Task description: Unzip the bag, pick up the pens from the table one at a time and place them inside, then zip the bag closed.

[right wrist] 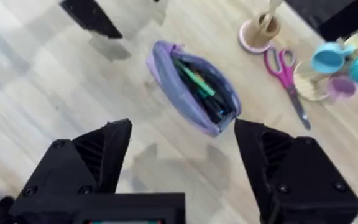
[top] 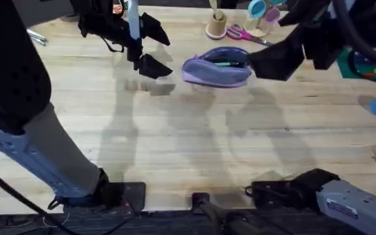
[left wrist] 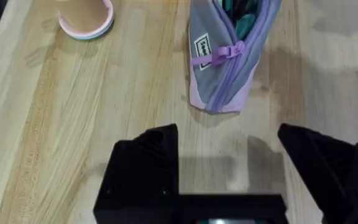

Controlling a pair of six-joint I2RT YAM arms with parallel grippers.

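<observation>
The lavender bag (right wrist: 194, 87) lies unzipped, pens (right wrist: 199, 84) inside; both grippers' fingers (right wrist: 98, 149) spread, empty.

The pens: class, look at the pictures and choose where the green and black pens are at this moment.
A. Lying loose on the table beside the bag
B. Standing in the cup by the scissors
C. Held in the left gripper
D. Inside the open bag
D. The right wrist view shows the pens lying inside the unzipped bag, and both the left gripper and right gripper are open and empty.
</observation>
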